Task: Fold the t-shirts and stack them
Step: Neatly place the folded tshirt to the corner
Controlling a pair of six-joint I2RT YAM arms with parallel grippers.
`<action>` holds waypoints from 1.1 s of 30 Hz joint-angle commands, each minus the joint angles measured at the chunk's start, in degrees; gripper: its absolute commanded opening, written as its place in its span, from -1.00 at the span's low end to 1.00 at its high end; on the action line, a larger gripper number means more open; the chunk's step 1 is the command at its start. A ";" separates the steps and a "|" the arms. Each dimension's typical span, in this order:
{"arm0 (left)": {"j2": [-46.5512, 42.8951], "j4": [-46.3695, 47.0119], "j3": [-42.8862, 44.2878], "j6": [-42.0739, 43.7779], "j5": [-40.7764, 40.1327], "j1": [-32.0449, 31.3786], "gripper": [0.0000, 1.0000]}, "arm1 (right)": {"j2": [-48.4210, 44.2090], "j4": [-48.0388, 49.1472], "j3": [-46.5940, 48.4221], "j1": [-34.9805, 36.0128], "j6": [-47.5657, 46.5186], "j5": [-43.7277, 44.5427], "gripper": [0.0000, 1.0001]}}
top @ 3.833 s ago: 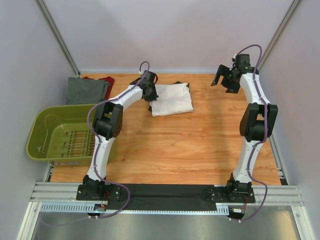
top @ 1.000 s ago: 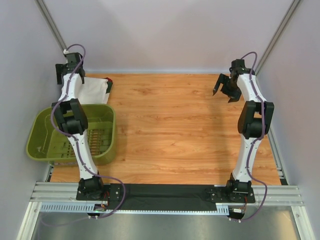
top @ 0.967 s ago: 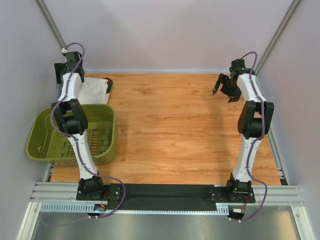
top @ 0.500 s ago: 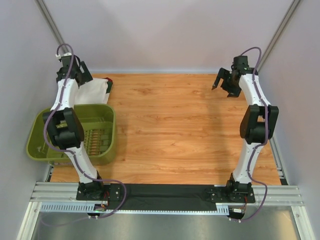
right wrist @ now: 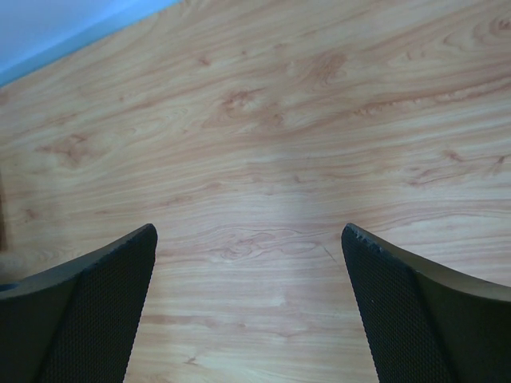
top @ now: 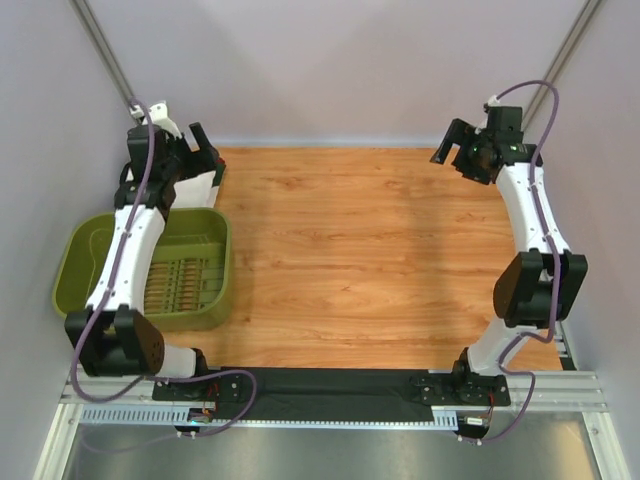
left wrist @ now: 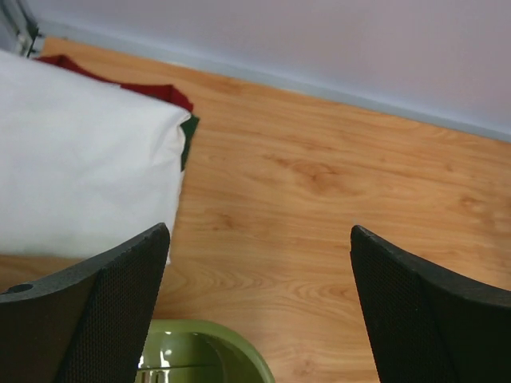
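A folded white t-shirt (left wrist: 80,175) lies on top of the pile at the table's back left corner. A dark red t-shirt (left wrist: 160,89) shows under its far edge, and a dark green bit (left wrist: 188,136) peeks out at its corner. In the top view the white t-shirt (top: 200,186) is partly hidden by my left arm. My left gripper (left wrist: 259,231) hangs open and empty above the table beside the pile, also seen from above as the left gripper (top: 200,150). My right gripper (right wrist: 249,231) is open and empty over bare wood at the back right; the top view shows the same right gripper (top: 455,150).
An olive-green plastic basket (top: 75,262) stands at the left edge, just in front of the pile; its rim (left wrist: 209,351) shows under my left gripper. Walls close in the table at the back and sides. The wooden table (top: 370,260) spreads between the arms.
My left arm has swung left and slightly back and risen off the pile. My right arm has lifted and stretched higher at the back right. My left gripper has opened; my right gripper stayed open.
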 commanded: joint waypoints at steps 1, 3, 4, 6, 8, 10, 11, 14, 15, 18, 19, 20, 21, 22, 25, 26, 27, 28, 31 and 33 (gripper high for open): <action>-9.18 1.96 -3.99 1.45 5.89 0.22 0.99 | -6.31 1.92 1.87 0.17 0.03 1.62 1.00; -14.71 0.55 -5.06 2.32 6.60 0.22 0.99 | -9.11 1.74 0.91 0.17 -0.67 1.54 1.00; -16.48 -0.32 -5.94 2.59 6.87 0.31 0.99 | -10.26 1.91 0.12 0.17 -0.85 1.62 1.00; -21.83 -3.66 -6.91 3.38 7.31 0.22 0.99 | -14.63 3.66 -4.34 0.17 -0.68 1.98 1.00; -25.62 -5.51 -9.97 3.91 5.82 0.22 0.99 | -18.42 8.12 -9.44 0.17 -0.33 0.76 1.00; -30.90 -6.74 -13.74 4.18 2.59 0.22 0.99 | -24.23 11.57 -17.70 0.17 0.64 -0.57 1.00; -32.48 -7.79 -14.98 3.74 1.17 0.22 0.99 | -27.81 13.93 -20.08 0.17 1.08 -1.35 1.00; -37.93 -9.12 -19.99 1.99 -1.30 0.31 0.99 | -33.71 16.76 -29.66 0.17 2.05 -1.37 1.00; -40.21 -9.12 -21.40 1.19 -2.52 0.31 0.99 | -35.13 17.20 -31.94 0.17 2.48 -0.58 1.00; -44.34 -8.25 -27.02 -0.22 -2.71 0.22 0.99 | -40.32 22.81 -43.36 0.08 5.03 0.75 1.00; -45.23 -7.63 -30.00 -0.13 -2.54 0.22 0.99 | -41.37 24.75 -48.87 0.17 5.65 0.49 1.00; -46.02 -6.24 -31.33 -0.22 -2.36 0.22 0.99 | -42.86 27.46 -50.84 0.17 6.78 0.31 1.00; -46.99 -5.79 -33.17 -0.31 -2.53 0.22 0.99 | -43.31 28.19 -52.60 0.17 7.75 0.66 1.00; -47.35 -5.26 -33.89 -0.57 -2.71 0.22 0.99 | -43.40 28.37 -53.58 0.17 8.28 1.27 1.00; -47.96 -4.38 -35.47 -1.19 -2.45 0.31 0.99 | -42.88 28.28 -54.64 0.17 8.03 1.89 1.00; -47.96 -4.12 -35.65 -1.19 -2.10 0.22 0.99 | -42.36 27.76 -54.03 0.17 7.42 2.06 1.00; -47.96 -4.11 -36.00 -1.19 -1.83 0.22 0.99 | -42.09 27.76 -53.68 0.17 7.24 2.41 1.00; -47.96 -3.85 -36.18 -1.19 -1.74 0.22 0.99 | -41.83 27.41 -53.15 0.17 6.80 2.68 1.00; -48.05 -4.20 -36.44 -0.66 -1.92 0.22 0.98 | -40.51 27.75 -51.22 0.17 6.62 2.86 1.00; -48.40 -4.29 -36.62 -0.31 -1.92 0.22 0.98 | -39.98 27.84 -50.08 0.17 6.79 2.42 1.00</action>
